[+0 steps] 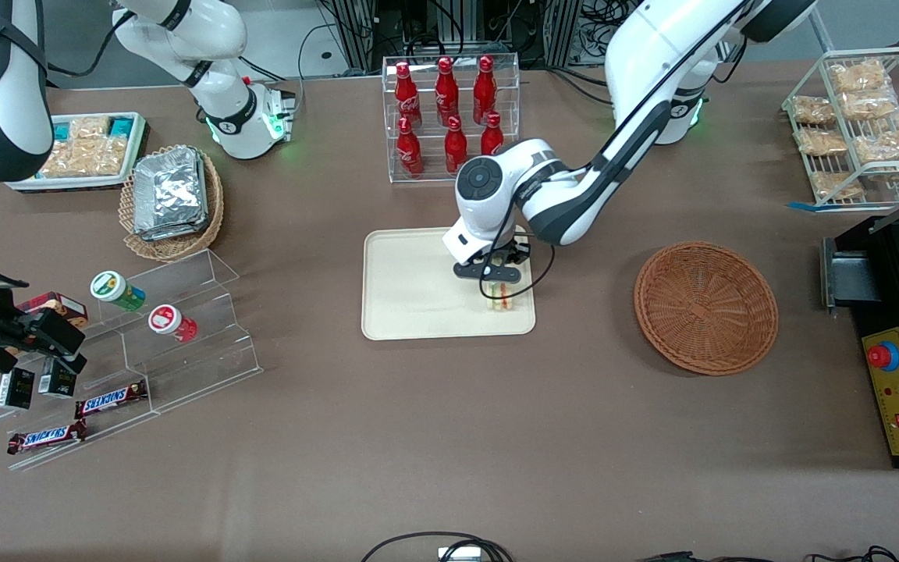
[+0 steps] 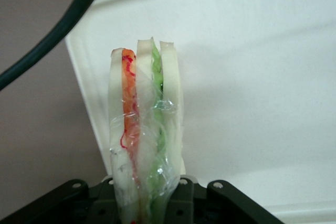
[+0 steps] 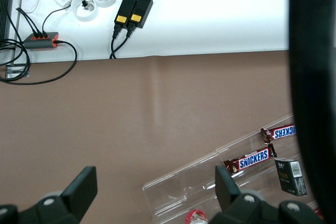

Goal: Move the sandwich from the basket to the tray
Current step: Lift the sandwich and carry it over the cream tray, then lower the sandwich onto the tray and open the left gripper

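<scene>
Clear wrap covers the sandwich [image 2: 144,129], which stands on edge between the fingers of the left gripper [image 1: 501,282], closed on its lower end. The gripper is positioned over the tray [image 1: 410,289], at the tray corner nearest the basket [image 1: 705,306]. The sandwich is at or just above the tray surface; contact cannot be confirmed. The basket holds nothing visible. Judged step: release, since the grip keeps the wedge upright for a controlled set-down

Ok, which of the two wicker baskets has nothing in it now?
The reddish-brown basket, toward the working arm's end. The tan basket holds a large foil bag. The sandwich is in the gripper over the tray.
</scene>
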Motion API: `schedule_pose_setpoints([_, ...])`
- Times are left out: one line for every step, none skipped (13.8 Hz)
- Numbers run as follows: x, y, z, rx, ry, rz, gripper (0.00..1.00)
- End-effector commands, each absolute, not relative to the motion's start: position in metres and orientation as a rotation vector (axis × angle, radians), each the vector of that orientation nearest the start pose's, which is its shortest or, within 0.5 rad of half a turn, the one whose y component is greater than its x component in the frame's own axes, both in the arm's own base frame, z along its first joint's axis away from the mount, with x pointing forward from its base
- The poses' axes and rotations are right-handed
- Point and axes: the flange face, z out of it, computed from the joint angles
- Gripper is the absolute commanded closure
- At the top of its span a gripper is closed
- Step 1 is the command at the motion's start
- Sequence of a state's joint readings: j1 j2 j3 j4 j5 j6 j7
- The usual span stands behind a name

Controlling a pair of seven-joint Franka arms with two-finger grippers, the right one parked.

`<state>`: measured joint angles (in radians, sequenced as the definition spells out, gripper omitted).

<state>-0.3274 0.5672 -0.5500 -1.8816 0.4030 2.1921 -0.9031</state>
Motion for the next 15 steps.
schedule_pose_setpoints([0.418, -0.464, 0.222, -3.008, 0.303, 0.109, 1.0])
schedule_pose_setpoints([0.417, -0.464, 0.22, -3.007, 0.301, 0.116, 1.0])
schedule_pose_setpoints([0.417, -0.464, 0.219, -3.007, 0.301, 0.118, 0.99])
schedule_pose_setpoints([0.416, -0.464, 0.215, -3.006, 0.299, 0.129, 0.94])
schedule_pose_setpoints([0.416, -0.464, 0.213, -3.007, 0.278, 0.133, 0.87])
schedule_pose_setpoints([0.416, -0.464, 0.21, -3.006, 0.257, 0.141, 0.79])
schedule_pose_setpoints([0.415, -0.464, 0.209, -3.007, 0.25, 0.143, 0.7])
schedule_pose_setpoints([0.415, -0.464, 0.208, -3.004, 0.255, 0.145, 0.59])
schedule_pose_setpoints([0.415, -0.464, 0.208, -3.004, 0.262, 0.145, 0.39])
schedule_pose_setpoints([0.414, -0.463, 0.205, -3.001, 0.264, 0.153, 0.23])
schedule_pose_setpoints([0.409, -0.468, 0.205, -2.997, 0.275, 0.153, 0.1])
schedule_pose_setpoints([0.406, -0.471, 0.206, -2.995, 0.282, 0.15, 0.04])
schedule_pose_setpoints([0.406, -0.471, 0.208, -2.999, 0.271, 0.152, 0.01])
schedule_pose_setpoints([0.409, -0.47, 0.212, -3.003, 0.258, 0.149, 0.01])
schedule_pose_setpoints([0.416, -0.471, 0.219, -3.017, 0.243, 0.13, 0.01])
